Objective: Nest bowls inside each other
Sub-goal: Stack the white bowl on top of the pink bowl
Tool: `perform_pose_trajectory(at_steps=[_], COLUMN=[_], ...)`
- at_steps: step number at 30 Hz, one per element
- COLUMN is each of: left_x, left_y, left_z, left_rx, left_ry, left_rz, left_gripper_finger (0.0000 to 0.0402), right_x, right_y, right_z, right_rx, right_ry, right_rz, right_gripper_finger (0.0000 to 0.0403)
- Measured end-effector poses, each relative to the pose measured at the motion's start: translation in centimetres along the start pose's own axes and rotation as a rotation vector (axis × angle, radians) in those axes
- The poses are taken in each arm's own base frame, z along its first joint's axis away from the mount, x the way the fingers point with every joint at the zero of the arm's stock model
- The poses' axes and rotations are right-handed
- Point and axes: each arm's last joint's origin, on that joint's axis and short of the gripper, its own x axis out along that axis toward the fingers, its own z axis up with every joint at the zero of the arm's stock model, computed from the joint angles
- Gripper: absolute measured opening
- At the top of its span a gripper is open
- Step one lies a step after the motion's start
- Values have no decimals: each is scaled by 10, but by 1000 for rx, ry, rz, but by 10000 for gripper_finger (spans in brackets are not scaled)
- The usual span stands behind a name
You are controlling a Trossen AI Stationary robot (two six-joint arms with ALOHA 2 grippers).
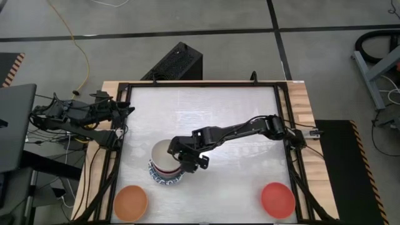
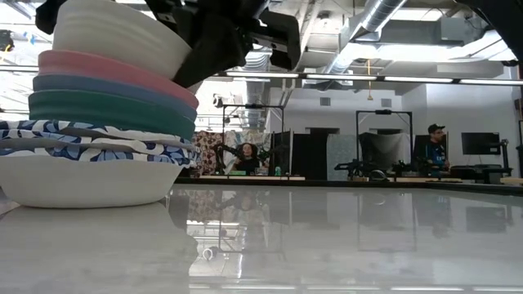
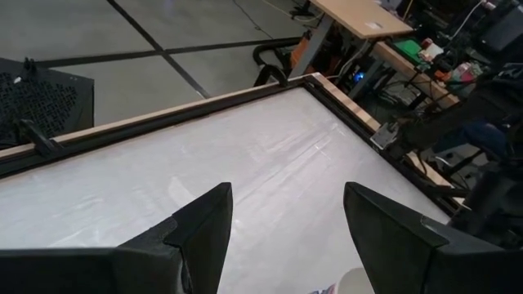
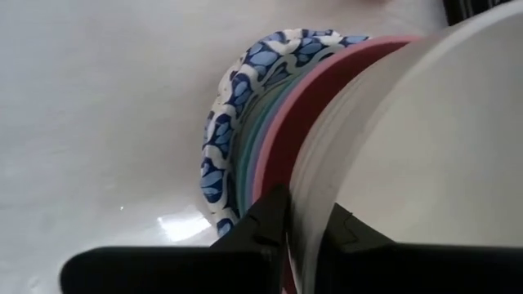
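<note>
Right gripper [image 1: 182, 164] straddling rim of cream bowl [image 1: 164, 154], fingers either side of its wall, atop nested stack [image 2: 98, 139] near desk [image 1: 206, 119] front. Orange bowl [image 1: 130, 202], red bowl [image 1: 277, 199] apart. Left gripper [image 3: 286, 237] parked part open at left edge.

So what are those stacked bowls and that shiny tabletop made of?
The stacked bowls look like matte plastic or melamine: thin rims and flat, even colour, though glazed ceramic can't be ruled out. The patterned ones carry a printed blue design. The tabletop seems a glossy white laminate or acrylic sheet, since it mirrors the room.
</note>
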Motion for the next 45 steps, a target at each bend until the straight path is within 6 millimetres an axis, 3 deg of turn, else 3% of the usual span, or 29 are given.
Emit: perform_pose_trajectory(at_steps=[13, 29, 45], left_x=[0, 0, 0], left_y=[0, 0, 0], left_z=[0, 0, 0], left_rx=[16, 35, 37], left_ry=[0, -1, -6], left_rz=[2, 3, 9], left_gripper_finger=[224, 224, 224], right_x=[0, -1, -18], right_y=[-3, -5, -11], right_z=[-1, -3, -4], right_rx=[86, 142, 326], right_ry=[-45, -58, -78], right_rz=[0, -1, -34], right_gripper_finger=[57, 183, 181])
